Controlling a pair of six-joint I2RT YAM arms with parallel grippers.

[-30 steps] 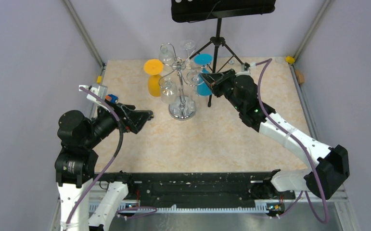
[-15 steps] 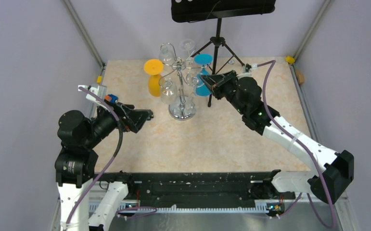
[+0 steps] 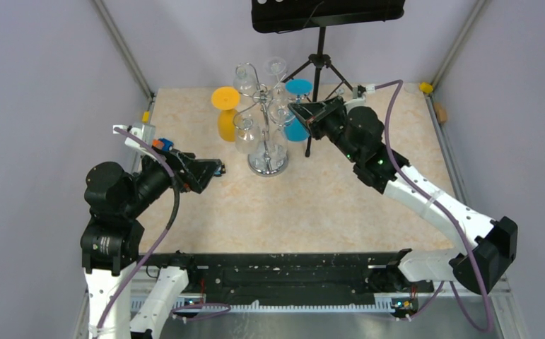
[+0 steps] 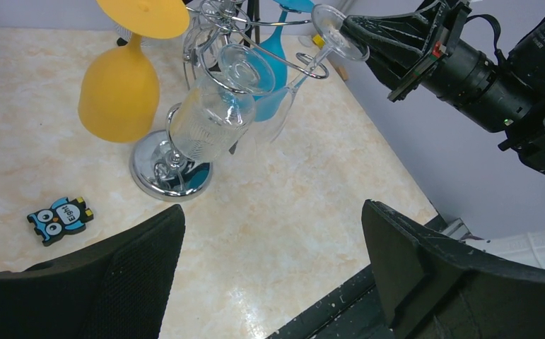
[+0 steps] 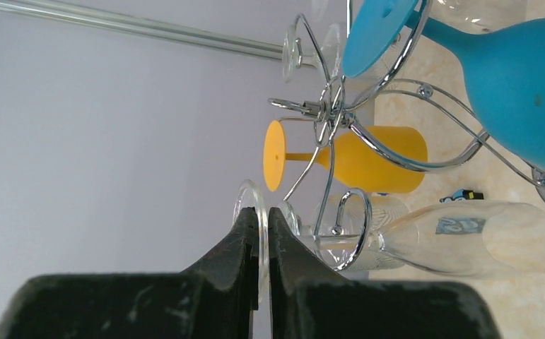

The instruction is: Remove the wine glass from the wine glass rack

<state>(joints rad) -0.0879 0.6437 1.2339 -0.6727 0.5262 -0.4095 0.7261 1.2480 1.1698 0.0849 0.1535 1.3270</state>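
Note:
The chrome wine glass rack [image 3: 267, 164] stands at the table's back middle, with glasses hanging upside down from its hook arms. My right gripper [image 3: 297, 111] is at the rack's right side, shut on the round foot [image 5: 249, 186] of a clear wine glass [image 5: 467, 236]. The glass's stem still lies in a curled hook [image 5: 358, 229]. The left wrist view shows that foot [image 4: 334, 28] pinched by the right gripper's fingertips [image 4: 361, 34]. My left gripper [image 3: 216, 169] is open and empty, high above the table and left of the rack base [image 4: 163, 169].
A yellow glass [image 3: 224, 113], a blue glass [image 3: 298, 113] and a ribbed clear glass [image 3: 247, 134] also hang on the rack. A black tripod stand [image 3: 318, 67] rises just behind my right gripper. An owl sticker [image 4: 60, 219] lies on the table.
My right gripper has moved a little left and back, closer to the rack's top, with the glass foot between its fingers. The left arm has barely moved.

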